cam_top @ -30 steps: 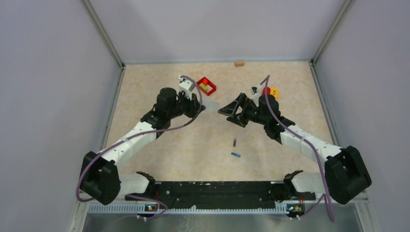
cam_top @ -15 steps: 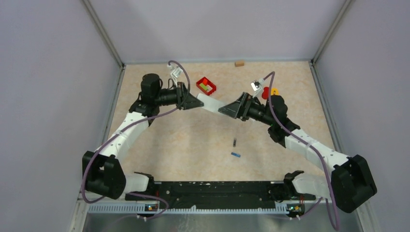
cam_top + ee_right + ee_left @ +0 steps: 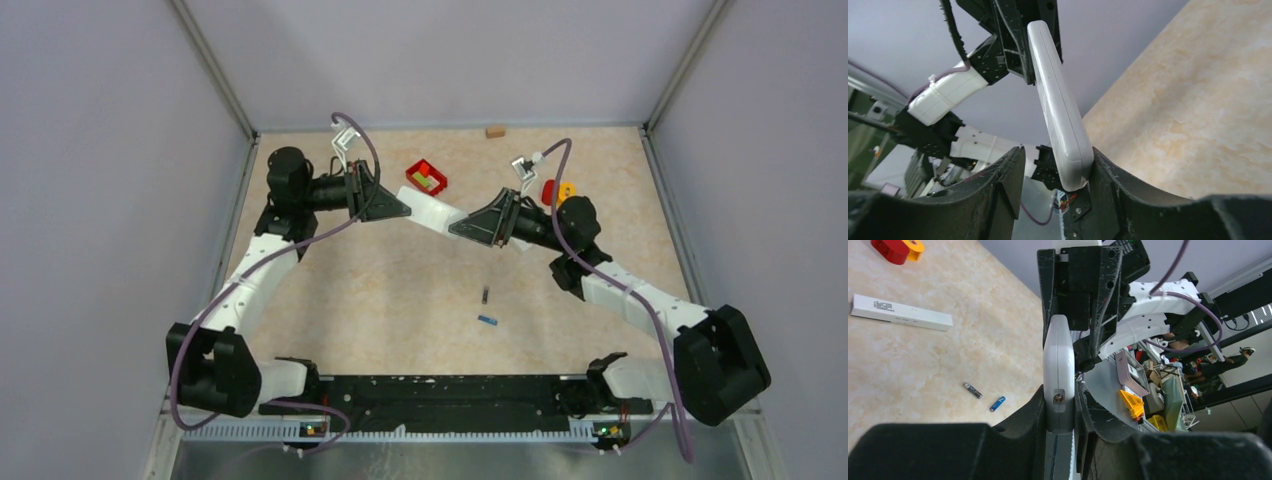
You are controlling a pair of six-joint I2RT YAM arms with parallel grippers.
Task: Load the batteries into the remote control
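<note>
The white remote control (image 3: 430, 210) hangs in the air between the two arms. My left gripper (image 3: 402, 212) is shut on one end of it, the body clamped edge-on between the fingers (image 3: 1058, 365). My right gripper (image 3: 457, 228) is round the other end and open. In the right wrist view the remote control (image 3: 1058, 105) leans on one finger (image 3: 1108, 175), with a gap to the other finger (image 3: 1005, 175). Two batteries lie on the table below, one dark (image 3: 485, 294) and one blue (image 3: 487, 321). They also show in the left wrist view, the dark battery (image 3: 973, 390) and the blue battery (image 3: 997, 403).
A red bin (image 3: 427, 178) sits behind the left gripper. A red and orange object (image 3: 558, 190) is behind the right arm and a wooden block (image 3: 494, 130) by the back wall. A long white box-like piece (image 3: 900, 313) lies flat on the table.
Both arms have swung up and leftward, the left one carrying the remote. The right gripper has come round the remote's free end and its jaws have narrowed.
</note>
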